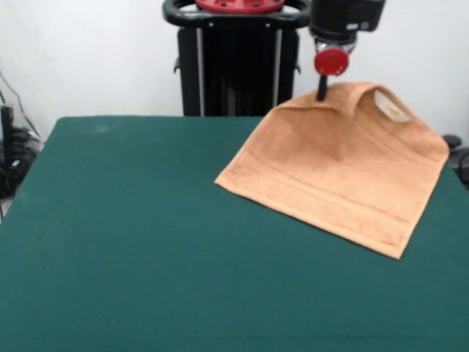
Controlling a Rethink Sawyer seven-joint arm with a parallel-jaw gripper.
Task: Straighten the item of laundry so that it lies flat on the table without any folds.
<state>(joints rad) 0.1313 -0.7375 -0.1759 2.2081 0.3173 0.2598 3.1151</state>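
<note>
Front view. Gripper (322,89) comes down from above at the table's (132,242) far side, w/ a red disc just above its dark tip. The tip meets the raised far edge of the towel (337,176); that edge is tented up around it, so the cloth is judged pinched and lifted there. Whether the fingers are clamped shut on it cannot be told; only one dark tip shows.

Towel position: directly below and on the camera side of the tip, draping down onto the green surface, w/ its near edge and both near corners lying flat. Just beside the tip, toward picture right, the far edge curls over and a white label (392,108) shows on the turned-up part.

Step in hand (judged): pulling the far edge taut to spread the cloth. Next move calls for drawing that edge away from the camera and lowering it, so the curl unrolls and no fold is trapped beneath.

Room: broad bare table to picture left of the tip; table's right edge is close to the towel's right corner, so little margin that way.
</note>
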